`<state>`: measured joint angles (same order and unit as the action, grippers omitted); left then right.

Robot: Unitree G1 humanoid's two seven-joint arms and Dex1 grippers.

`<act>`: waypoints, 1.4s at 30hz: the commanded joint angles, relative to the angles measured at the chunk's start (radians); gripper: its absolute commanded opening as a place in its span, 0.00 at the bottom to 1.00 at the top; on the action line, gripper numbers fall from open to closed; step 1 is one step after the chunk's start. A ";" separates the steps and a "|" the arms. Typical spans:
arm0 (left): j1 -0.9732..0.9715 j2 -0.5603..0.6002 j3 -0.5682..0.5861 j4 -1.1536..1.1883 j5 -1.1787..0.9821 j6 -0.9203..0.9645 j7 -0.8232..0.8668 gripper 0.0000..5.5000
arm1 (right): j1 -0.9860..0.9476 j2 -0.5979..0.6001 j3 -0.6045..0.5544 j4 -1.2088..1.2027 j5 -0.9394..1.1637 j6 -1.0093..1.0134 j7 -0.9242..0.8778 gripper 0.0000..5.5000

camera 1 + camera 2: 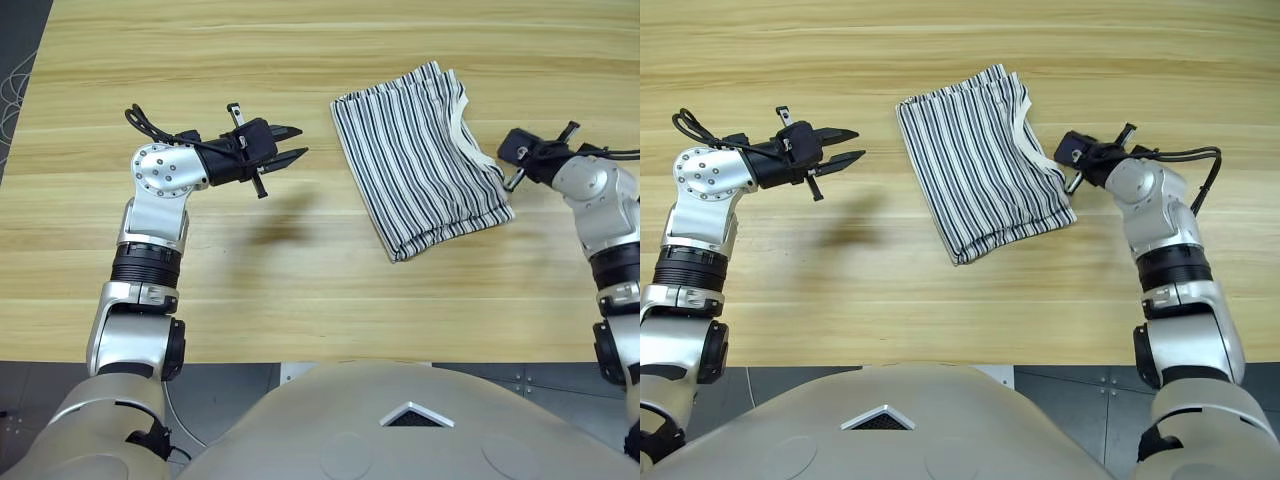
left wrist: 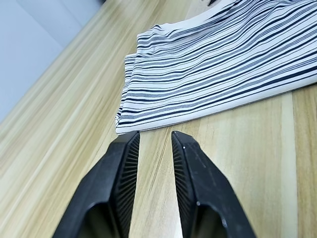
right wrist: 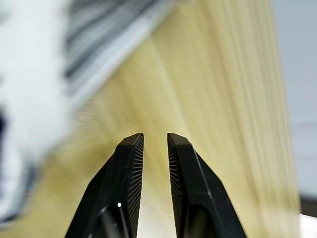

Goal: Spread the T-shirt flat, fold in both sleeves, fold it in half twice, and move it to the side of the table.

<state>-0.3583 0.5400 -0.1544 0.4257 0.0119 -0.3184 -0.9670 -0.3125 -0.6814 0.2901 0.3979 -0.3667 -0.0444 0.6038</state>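
The striped T-shirt (image 1: 420, 160) lies folded into a compact rectangle on the wooden table (image 1: 300, 270), right of centre, with its white collar edge (image 1: 462, 125) on the right side. My left gripper (image 1: 300, 142) hovers a short way left of the shirt, pointing at it, open with nothing between its fingers. The left wrist view has the shirt's corner (image 2: 130, 119) just beyond the fingertips (image 2: 132, 136). My right gripper (image 1: 1068, 152) sits at the shirt's right edge near the collar; its fingers (image 3: 133, 141) stand slightly apart and empty, with the shirt (image 3: 94, 44) off to one side.
Bare wood stretches across the left half and along the near edge (image 1: 300, 355) of the table. Dark floor (image 1: 20, 60) lies beyond the table's left edge. A black cable (image 1: 145, 125) loops behind the left wrist.
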 commanded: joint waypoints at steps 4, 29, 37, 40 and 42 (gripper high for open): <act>0.000 0.025 0.004 0.003 -0.012 0.009 -0.013 0.22 | 0.247 -0.103 -0.036 -0.540 0.128 0.191 0.244 0.16; 0.217 0.204 -0.124 -0.152 0.409 -0.520 0.238 0.33 | 0.313 -0.309 -0.177 -0.339 0.124 -0.529 0.288 0.32; 0.182 0.268 -0.200 -0.022 0.753 -0.881 0.486 0.56 | 0.159 -0.276 -0.038 0.038 -0.225 -1.088 0.028 0.58; 0.175 0.265 -0.216 -0.007 0.841 -0.919 0.588 0.65 | 0.106 -0.278 0.008 0.125 -0.364 -1.158 -0.066 0.70; 0.169 0.255 -0.227 -0.010 0.902 -0.925 0.661 0.65 | 0.081 -0.278 0.028 0.154 -0.434 -1.180 -0.132 0.70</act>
<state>-0.1995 0.7958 -0.3498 0.4024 0.8188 -1.2445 -0.3344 -0.2256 -0.9469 0.2789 0.5119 -0.6961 -1.2147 0.5015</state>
